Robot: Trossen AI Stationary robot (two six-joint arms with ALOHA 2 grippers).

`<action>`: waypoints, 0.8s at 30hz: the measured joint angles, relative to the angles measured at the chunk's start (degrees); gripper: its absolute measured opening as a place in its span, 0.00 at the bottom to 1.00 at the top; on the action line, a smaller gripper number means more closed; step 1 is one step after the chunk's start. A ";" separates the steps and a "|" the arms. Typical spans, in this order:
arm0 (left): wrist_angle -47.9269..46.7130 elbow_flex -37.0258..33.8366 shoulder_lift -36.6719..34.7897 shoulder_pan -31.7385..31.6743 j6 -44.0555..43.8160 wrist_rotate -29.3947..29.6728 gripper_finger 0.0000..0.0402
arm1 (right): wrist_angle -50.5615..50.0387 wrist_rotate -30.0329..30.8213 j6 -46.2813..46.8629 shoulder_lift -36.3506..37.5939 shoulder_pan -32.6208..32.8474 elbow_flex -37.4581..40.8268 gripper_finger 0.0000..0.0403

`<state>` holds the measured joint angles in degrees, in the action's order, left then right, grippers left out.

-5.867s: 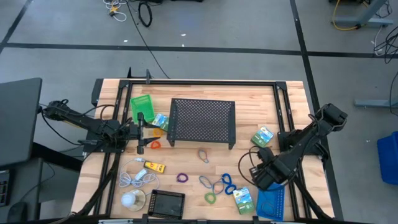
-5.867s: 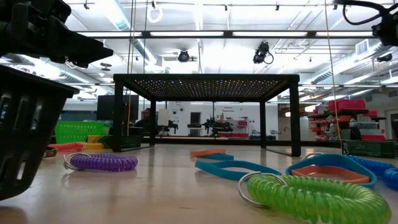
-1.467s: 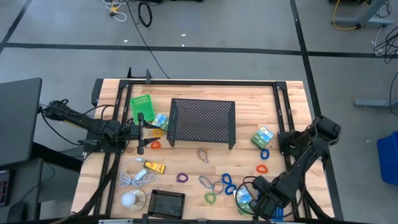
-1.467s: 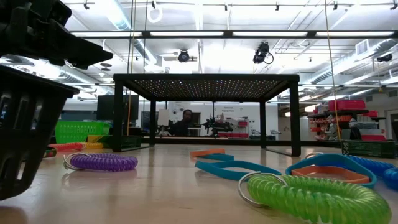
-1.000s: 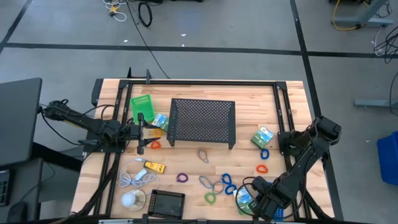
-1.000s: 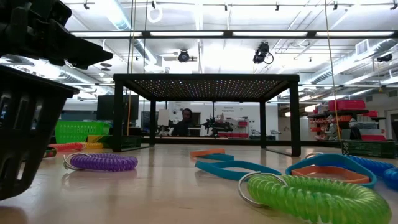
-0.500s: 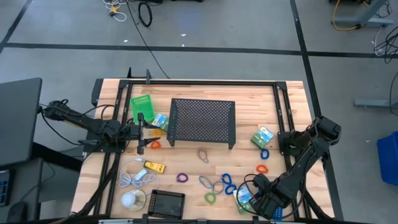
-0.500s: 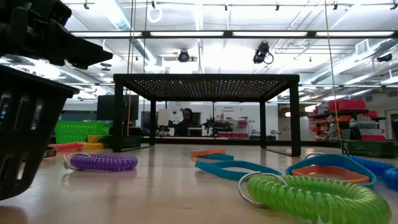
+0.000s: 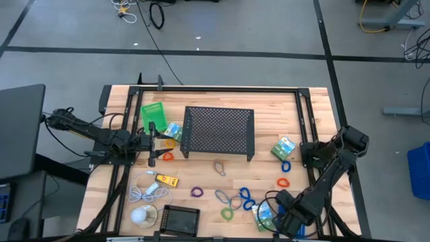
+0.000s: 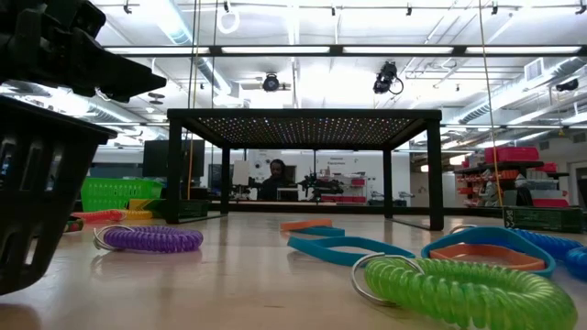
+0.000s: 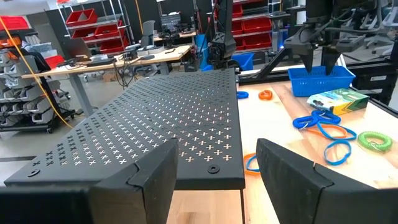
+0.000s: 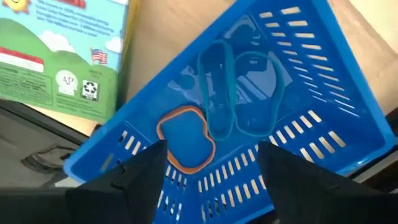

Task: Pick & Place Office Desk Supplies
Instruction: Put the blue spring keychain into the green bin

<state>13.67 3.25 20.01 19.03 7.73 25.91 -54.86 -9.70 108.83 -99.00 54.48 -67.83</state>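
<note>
My right gripper (image 12: 208, 186) hangs open above the blue tray (image 12: 298, 137) at the table's near right corner. Inside the tray lie an orange loop (image 12: 185, 140) and two blue-green loops (image 12: 245, 93), flat on its floor. A green-blue packet (image 12: 56, 50) lies beside the tray. In the high view my right gripper (image 9: 290, 218) covers most of the tray. More loops lie on the wood: purple (image 9: 197, 192), green (image 9: 227, 214), blue (image 9: 243, 196), orange (image 9: 283, 181). My left gripper (image 11: 214, 180) waits open by the black mesh stand (image 11: 155, 124), at the left.
The black mesh stand (image 9: 219, 131) takes up the table's middle. A green tray (image 9: 153, 113), a yellow block (image 9: 166, 179), a black tray (image 9: 180, 219), a white cable (image 9: 149, 191) and a white ball (image 9: 141, 215) lie on the left half. Two more packets (image 9: 284, 147) (image 9: 173, 130) lie beside the stand.
</note>
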 joint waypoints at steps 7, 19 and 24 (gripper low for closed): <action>1.42 0.00 0.00 0.00 -0.35 0.00 0.56 | -0.26 7.63 -2.46 0.07 0.00 0.00 0.65; 1.54 0.00 0.00 0.00 -0.42 0.00 0.56 | -1.79 6.25 -2.23 0.15 0.09 -0.01 0.65; 1.55 0.00 0.00 0.00 -0.42 0.00 0.56 | -6.16 5.09 -0.58 0.67 0.87 -0.02 0.65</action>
<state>15.22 3.25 20.01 19.03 7.31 25.91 -61.02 -4.61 108.25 -98.33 55.34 -67.85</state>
